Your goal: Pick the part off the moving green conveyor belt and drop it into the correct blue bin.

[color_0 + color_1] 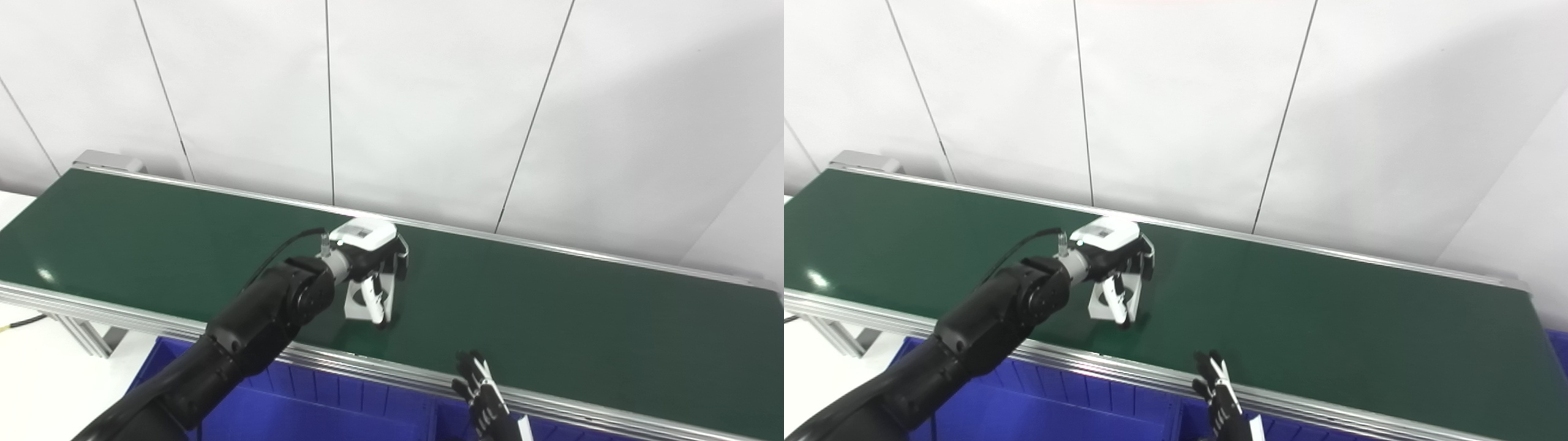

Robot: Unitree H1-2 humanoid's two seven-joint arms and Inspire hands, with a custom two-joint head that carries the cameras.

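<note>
Left hand [372, 269] reaches over the green conveyor belt [551, 306], fingers curled around the white part [361, 303]; the part appears grasped, its lower edge touching or just clear of the belt; which cannot be told. Right hand [484, 395] waits near the belt's front rail, fingers spread, holding nothing. Recommended: confirm a firm hold; lift straight up; carry across the rail; release over the correct blue bin [343, 410].

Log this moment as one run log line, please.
left hand: closing on white part, grip unclear | part: on belt | right hand: waiting, fingers apart | bin: below belt's near edge
</note>
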